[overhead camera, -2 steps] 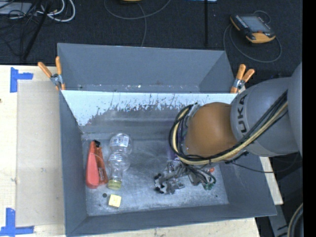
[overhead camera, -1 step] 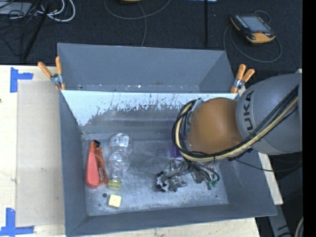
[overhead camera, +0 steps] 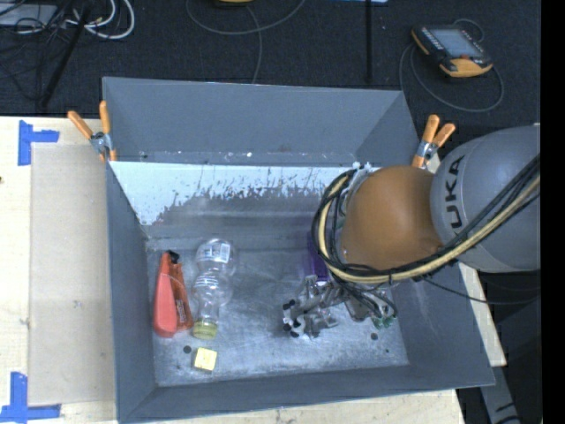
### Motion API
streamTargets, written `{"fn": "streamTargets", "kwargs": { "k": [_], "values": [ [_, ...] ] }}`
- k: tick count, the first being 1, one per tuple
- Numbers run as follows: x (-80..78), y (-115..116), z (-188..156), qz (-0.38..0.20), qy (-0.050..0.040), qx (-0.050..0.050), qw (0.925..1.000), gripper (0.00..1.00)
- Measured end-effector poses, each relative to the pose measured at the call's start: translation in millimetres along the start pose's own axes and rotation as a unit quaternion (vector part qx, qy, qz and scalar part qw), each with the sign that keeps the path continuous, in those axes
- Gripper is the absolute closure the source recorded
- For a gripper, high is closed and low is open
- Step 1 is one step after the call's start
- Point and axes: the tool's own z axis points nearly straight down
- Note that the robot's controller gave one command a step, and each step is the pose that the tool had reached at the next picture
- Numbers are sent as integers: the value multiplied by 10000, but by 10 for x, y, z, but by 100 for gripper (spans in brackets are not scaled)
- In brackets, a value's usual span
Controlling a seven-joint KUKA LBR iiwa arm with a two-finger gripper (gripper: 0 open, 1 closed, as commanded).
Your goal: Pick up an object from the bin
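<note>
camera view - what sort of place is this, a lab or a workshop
Most likely a robotics lab or test cell: a KUKA arm reaches into a grey metal bin holding loose odds like a clear plastic bottle, and cables trail over the dark floor behind.

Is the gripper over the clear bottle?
No, the clear bottle lies at the left of the bin beside an orange-red tool, apart from the gripper further right.

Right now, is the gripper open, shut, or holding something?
Gripper: cannot be told; it is low in the bin, right of the clear bottle.
</note>
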Motion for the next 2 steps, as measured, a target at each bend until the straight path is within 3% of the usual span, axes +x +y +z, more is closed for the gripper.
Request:
{"fn": "streamTargets", "kwargs": {
  "k": [2],
  "values": [
    [7, 7, -180, -1, 14, -3, 10000, 100]
  ]
}}
